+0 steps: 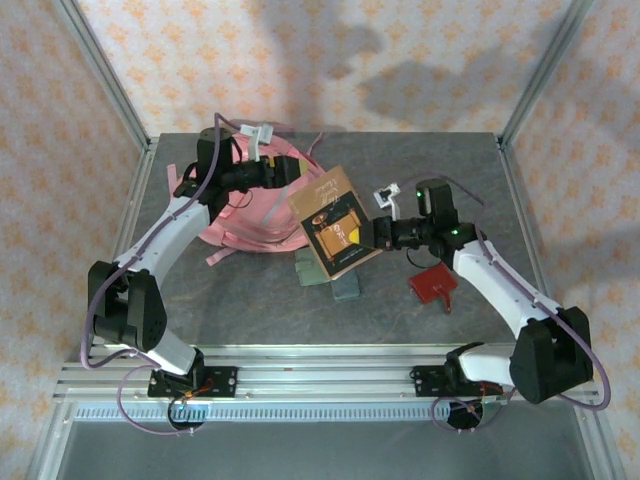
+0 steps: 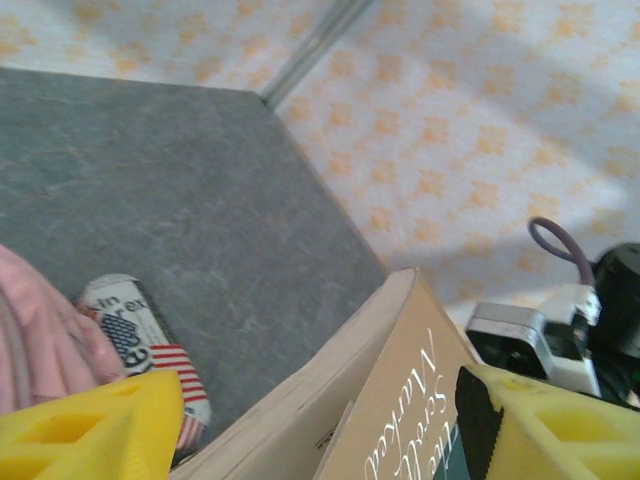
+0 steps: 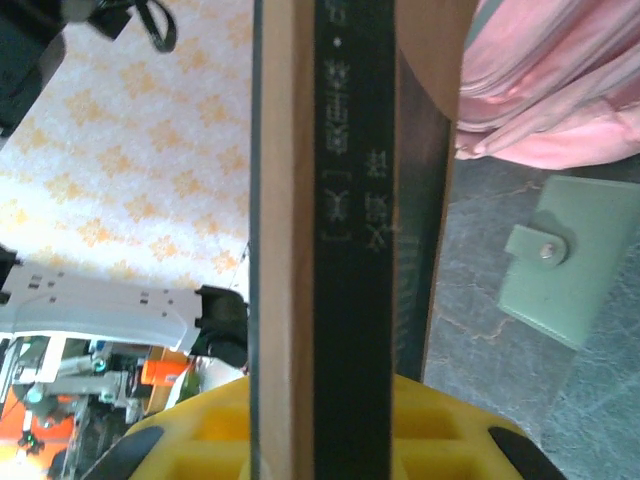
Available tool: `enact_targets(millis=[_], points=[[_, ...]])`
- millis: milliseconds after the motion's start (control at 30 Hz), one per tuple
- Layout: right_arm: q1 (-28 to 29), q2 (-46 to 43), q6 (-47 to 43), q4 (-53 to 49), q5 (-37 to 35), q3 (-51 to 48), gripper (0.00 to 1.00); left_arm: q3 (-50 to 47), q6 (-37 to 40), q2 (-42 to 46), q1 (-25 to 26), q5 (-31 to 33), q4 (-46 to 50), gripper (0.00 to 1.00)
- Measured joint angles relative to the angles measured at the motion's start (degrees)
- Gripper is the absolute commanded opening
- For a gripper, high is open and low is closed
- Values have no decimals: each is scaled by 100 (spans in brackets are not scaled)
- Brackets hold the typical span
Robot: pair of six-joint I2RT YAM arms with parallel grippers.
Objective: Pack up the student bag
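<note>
Flowery wallpaper stands behind a grey table [image 1: 250,300]. The pink student bag [image 1: 245,218] lies at the far side, left of the middle. The right gripper [image 1: 378,232] squeezes a brown book [image 1: 338,222] just beside the bag. The left gripper [image 2: 320,430] has its yellow fingers [image 2: 90,430] wide apart, one on each side of the book. A green wallet [image 1: 322,270] lies near the bag.
</note>
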State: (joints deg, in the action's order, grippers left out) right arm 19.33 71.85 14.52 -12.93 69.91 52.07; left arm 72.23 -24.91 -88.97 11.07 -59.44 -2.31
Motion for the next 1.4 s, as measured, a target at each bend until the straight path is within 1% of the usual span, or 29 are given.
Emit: enact_targets(millis=[167,300,367,467,533,600,733,800,833,867,933,967,1000,1033,1067,1133,1200,1300,1367,1400], points=[[181,-2,-238,-44,323,0,0,-120,52,-2,17,-925,-219,72],[304,-2,-431,-170,503,0,0,-136,348,-68,17,-1373,-57,72],[308,0,-492,-199,538,0,0,-68,625,-133,17,-1475,256,72],[308,9,-562,-214,590,2,0,232,1270,-337,24,-1523,1051,72],[310,11,-584,-219,603,2,0,476,1762,-479,50,-1528,1679,70],[313,31,-605,-232,601,4,0,579,2083,-527,85,-1587,2035,62],[313,195,-684,-269,590,44,0,568,2304,-527,131,-1801,2264,26],[313,271,-717,-293,577,44,0,568,2365,-527,116,-1919,2273,14],[313,299,-758,-293,579,46,0,568,2371,-527,96,-1971,2282,5],[313,313,-800,-291,579,46,0,562,2400,-527,83,-2011,2293,0],[313,341,-863,-289,568,46,0,555,2398,-527,55,-2035,2317,0],[313,365,-881,-289,560,57,3,546,2391,-527,52,-2046,2321,0],[310,387,-894,-293,555,68,12,535,2389,-527,48,-2048,2319,0],[302,411,-907,-297,551,85,22,527,2374,-527,42,-2044,2312,0],[291,442,-909,-315,525,107,31,505,2315,-527,31,-2024,2267,0],[214,494,-811,-299,306,164,43,393,2026,-505,39,-2020,2004,0],[4,496,-634,-197,22,195,53,50,1362,-396,57,-1880,1320,0],[-516,389,-179,133,-400,179,62,-809,-264,-162,2,-1432,-437,0],[-883,170,177,407,-787,105,69,-1394,-1495,-92,-140,-933,-1788,0],[-979,52,337,522,-944,50,72,-1620,-2004,-90,-212,-684,-2345,0]])
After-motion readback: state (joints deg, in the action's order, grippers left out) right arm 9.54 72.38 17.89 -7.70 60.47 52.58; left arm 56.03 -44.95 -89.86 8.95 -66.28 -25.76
